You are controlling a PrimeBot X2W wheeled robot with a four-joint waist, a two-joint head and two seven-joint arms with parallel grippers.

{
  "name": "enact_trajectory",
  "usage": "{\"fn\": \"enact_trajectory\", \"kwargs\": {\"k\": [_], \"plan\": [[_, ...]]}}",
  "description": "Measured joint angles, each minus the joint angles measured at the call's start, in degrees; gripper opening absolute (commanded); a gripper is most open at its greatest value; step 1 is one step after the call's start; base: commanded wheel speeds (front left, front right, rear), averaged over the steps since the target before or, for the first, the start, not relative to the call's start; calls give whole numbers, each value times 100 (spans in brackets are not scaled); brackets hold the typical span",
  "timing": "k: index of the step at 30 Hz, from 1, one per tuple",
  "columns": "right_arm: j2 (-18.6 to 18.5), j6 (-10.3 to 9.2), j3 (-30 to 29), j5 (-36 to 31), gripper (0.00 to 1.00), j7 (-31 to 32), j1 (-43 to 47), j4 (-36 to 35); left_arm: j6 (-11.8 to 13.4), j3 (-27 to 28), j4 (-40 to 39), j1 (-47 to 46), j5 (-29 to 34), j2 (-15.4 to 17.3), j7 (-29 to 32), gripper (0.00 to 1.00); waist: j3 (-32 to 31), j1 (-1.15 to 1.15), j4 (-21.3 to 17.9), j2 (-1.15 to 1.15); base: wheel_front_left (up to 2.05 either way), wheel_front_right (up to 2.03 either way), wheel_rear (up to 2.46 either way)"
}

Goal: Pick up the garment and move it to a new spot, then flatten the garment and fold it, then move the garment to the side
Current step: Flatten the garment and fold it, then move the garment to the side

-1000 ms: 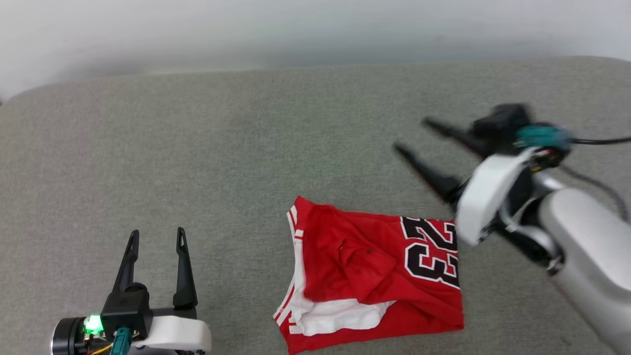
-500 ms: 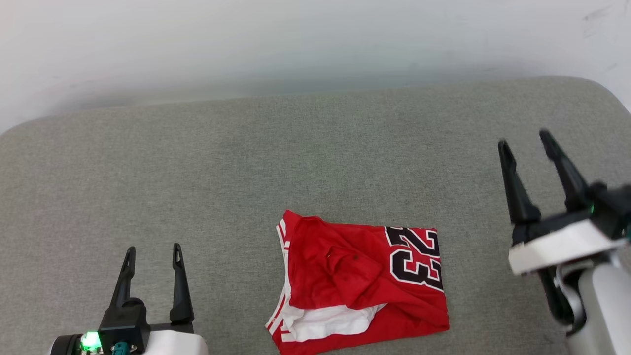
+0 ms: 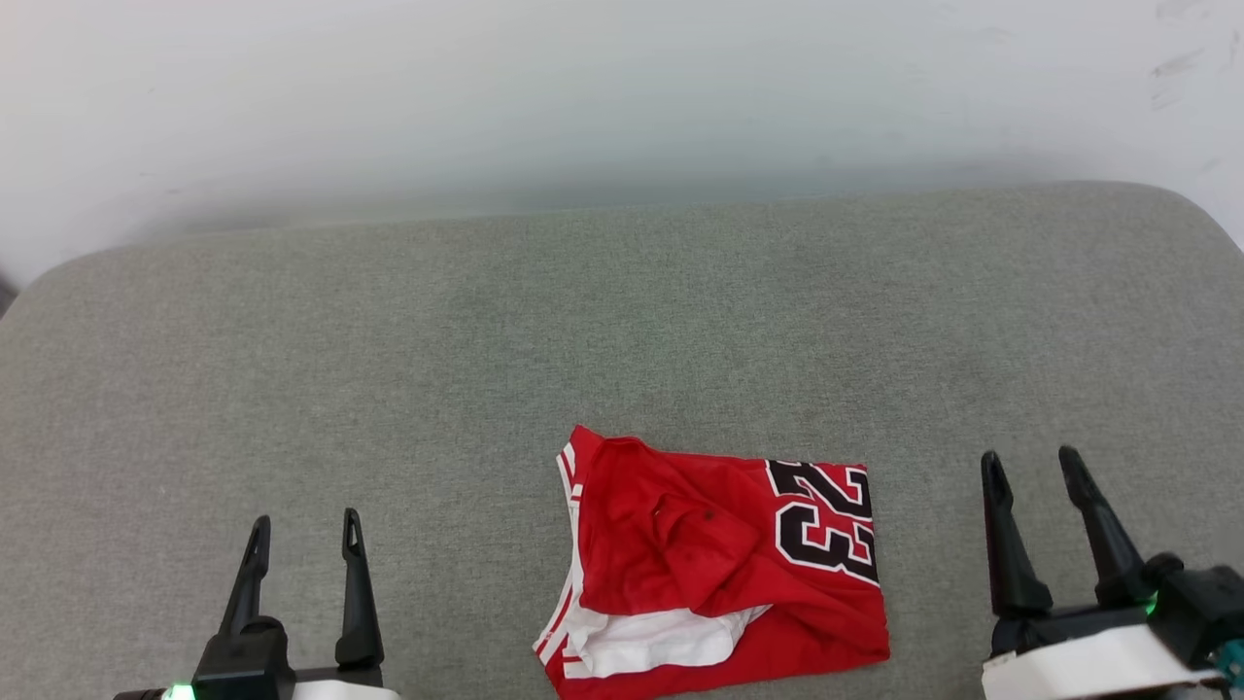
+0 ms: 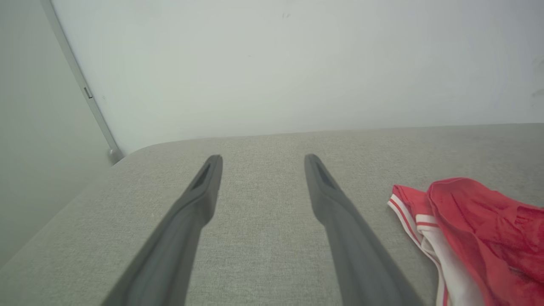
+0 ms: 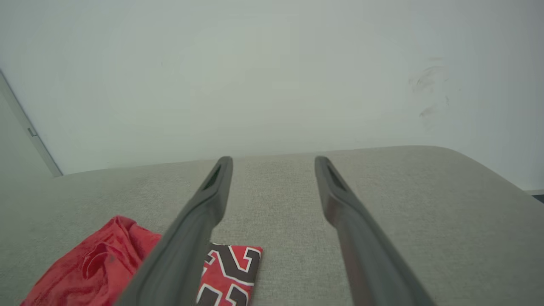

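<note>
The garment (image 3: pixel 714 564) is a red jersey with white trim and black outlined numbers, folded into a rough rectangle near the front middle of the grey padded surface (image 3: pixel 583 331). Its striped left edge shows in the left wrist view (image 4: pixel 467 238), and its numbered end lies beside my right fingers in the right wrist view (image 5: pixel 229 276). My left gripper (image 3: pixel 303 535) stands open at the lower left, well clear of the cloth. At the lower right, my right gripper (image 3: pixel 1030 472) is open too, a short way right of the garment. Both hold nothing.
A white wall (image 3: pixel 622 97) runs along the far edge of the grey surface. The surface's rounded corners show at far left (image 3: pixel 39 282) and far right (image 3: pixel 1205 209). A thin vertical strip (image 4: pixel 80 85) stands on the wall left of it.
My right arm has swung back from above the garment's right end to the lower right, fingers now pointing up. The head camera has tilted, so the scene sits lower. The garment lies still.
</note>
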Motion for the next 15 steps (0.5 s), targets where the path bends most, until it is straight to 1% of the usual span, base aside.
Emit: {"fn": "enact_trajectory", "kwargs": {"k": [2,10,12,15], "plan": [[73,0,-23,-25,100,0,203,-7,-56,15,0,60,-19,-4,0,100,-10,0,15,0,0,0,0],[119,0,-43,-114,100,0,250,-63,-132,52,51,69,-21,-12,0,100,-13,0,55,0,0,0,0],[108,0,-66,-118,100,0,171,-97,-153,77,66,62,-21,-13,0,100,-6,0,59,0,0,0,0],[-32,0,-99,-130,100,0,-180,-156,-169,107,77,41,-21,-14,0,100,10,0,63,0,0,0,0]]}}
